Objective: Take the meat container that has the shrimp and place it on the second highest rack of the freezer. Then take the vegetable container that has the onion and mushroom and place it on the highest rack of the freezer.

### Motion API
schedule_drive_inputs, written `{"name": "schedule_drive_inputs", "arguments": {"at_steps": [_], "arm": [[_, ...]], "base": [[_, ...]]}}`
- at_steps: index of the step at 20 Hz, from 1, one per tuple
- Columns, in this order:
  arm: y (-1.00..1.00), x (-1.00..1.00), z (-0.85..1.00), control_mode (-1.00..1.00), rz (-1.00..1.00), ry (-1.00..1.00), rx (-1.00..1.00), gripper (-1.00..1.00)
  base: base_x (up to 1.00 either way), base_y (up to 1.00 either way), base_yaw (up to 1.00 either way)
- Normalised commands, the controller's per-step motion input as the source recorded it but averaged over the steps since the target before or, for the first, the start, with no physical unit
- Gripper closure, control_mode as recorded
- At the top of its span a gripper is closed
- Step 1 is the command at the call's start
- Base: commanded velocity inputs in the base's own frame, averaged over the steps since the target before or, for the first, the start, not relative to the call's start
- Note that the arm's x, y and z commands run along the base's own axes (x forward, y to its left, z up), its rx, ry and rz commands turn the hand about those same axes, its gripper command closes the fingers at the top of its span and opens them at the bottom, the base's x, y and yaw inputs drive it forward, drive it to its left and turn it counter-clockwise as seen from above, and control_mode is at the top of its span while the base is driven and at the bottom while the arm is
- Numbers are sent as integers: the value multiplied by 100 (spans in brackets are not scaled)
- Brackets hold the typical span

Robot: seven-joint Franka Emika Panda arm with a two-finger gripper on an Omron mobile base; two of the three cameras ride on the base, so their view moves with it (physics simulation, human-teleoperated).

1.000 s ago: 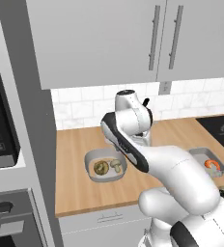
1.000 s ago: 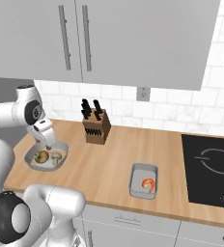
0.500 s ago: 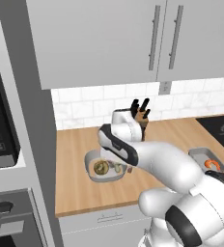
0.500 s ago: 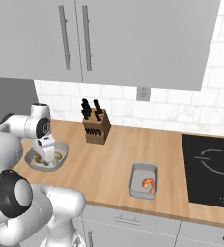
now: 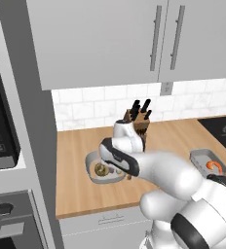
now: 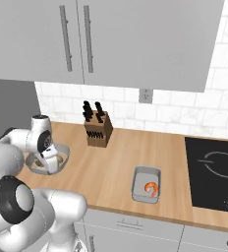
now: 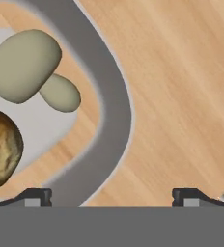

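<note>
The vegetable container (image 5: 92, 159) is a grey bowl-like tray at the left end of the wooden counter. It holds the yellow-brown onion (image 7: 0, 147) and the pale mushroom (image 7: 27, 65). My gripper (image 7: 111, 195) is open and low over the container's right rim (image 7: 109, 111), one fingertip (image 7: 36, 195) on the inner side and the other on the counter side. In the right base view the gripper (image 6: 51, 165) dips into the container (image 6: 63, 149). The meat container (image 6: 146, 172) with the shrimp (image 6: 151, 188) lies farther right, and the left base view shows its shrimp (image 5: 213, 166) too. The freezer is out of view.
A knife block (image 6: 97, 132) stands at the back of the counter against the tiled wall. A black cooktop (image 6: 214, 172) takes up the right end. Grey wall cabinets (image 5: 134, 39) hang overhead. A tall oven column (image 5: 8, 146) borders the counter on the left.
The arm has swung down and forward, lowering the hand from above the counter to the vegetable container's rim. Both containers stay where they were.
</note>
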Motion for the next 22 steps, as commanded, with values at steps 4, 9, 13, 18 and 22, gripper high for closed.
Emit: {"name": "schedule_drive_inputs", "arguments": {"at_steps": [4,9,13,18,22], "arm": [[0,0,-21,-100,-2,-24,0,-100],[0,19,-20,-100,0,-12,4,-100],[0,16,-21,-100,0,-3,8,-100],[0,19,-15,-100,0,-1,7,-100],[0,9,-21,-100,0,0,6,100]], "base": [[0,0,0],[0,0,0],[0,0,0],[0,0,0],[0,0,0]]}}
